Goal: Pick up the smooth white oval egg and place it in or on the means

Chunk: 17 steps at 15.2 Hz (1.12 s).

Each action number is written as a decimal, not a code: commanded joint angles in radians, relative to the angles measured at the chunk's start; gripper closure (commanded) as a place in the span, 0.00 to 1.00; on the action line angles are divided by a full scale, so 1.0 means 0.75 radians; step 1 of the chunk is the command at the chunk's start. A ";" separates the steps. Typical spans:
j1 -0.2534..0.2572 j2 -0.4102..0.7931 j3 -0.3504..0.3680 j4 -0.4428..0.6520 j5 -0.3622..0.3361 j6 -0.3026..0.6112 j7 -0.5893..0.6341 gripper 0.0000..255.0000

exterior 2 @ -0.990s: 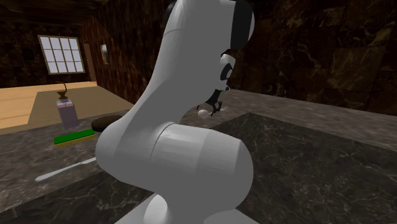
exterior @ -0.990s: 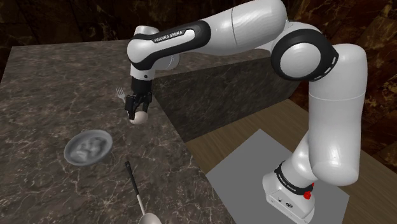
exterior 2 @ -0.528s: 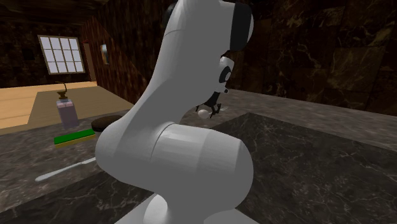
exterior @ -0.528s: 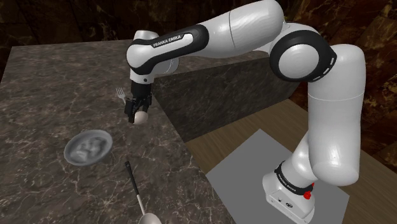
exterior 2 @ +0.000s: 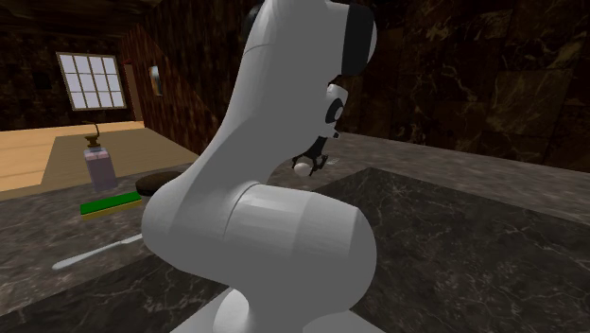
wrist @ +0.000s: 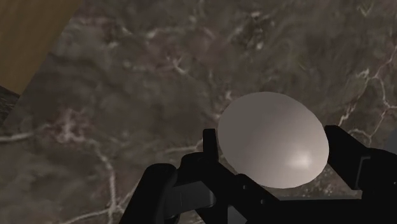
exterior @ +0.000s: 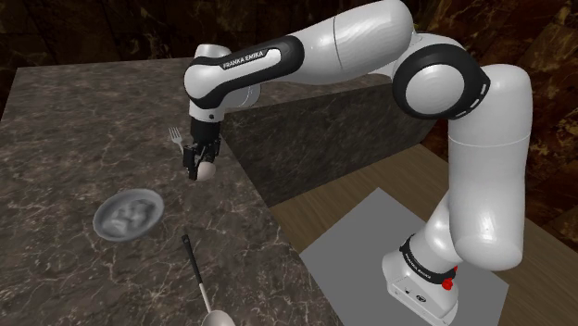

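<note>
A smooth white egg [exterior: 207,170] sits between the black fingers of my gripper [exterior: 202,164], low over the dark marble countertop [exterior: 74,120]. In the wrist view both fingers press against the sides of the egg [wrist: 273,140], so the gripper [wrist: 272,141] is shut on it. A grey shallow dish [exterior: 128,215] lies on the counter, apart from the egg, toward the shoulder view's lower left. In the second exterior view the egg [exterior 2: 303,167] and gripper [exterior 2: 313,161] peek out past the white arm.
A small fork [exterior: 174,137] lies just behind the gripper. A long-handled spoon [exterior: 198,276] lies near the counter's front edge. The counter's dark side drops to the floor beside the gripper. The second exterior view shows a bottle [exterior 2: 98,166], a green slab [exterior 2: 109,203] and a dark bowl [exterior 2: 151,183].
The fingers have closed in on the egg, which sat between them open a second ago. The arm has hardly shifted.
</note>
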<state>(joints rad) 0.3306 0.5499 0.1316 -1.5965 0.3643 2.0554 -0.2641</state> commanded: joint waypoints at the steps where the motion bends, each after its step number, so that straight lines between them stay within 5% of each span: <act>1: 0.000 0.000 0.000 0.000 0.000 0.000 0.000 1.00; 17: -0.006 -0.093 -0.003 0.090 -0.016 -0.173 0.063 1.00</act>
<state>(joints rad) 0.3249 0.4848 0.1291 -1.5351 0.3530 1.9345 -0.2228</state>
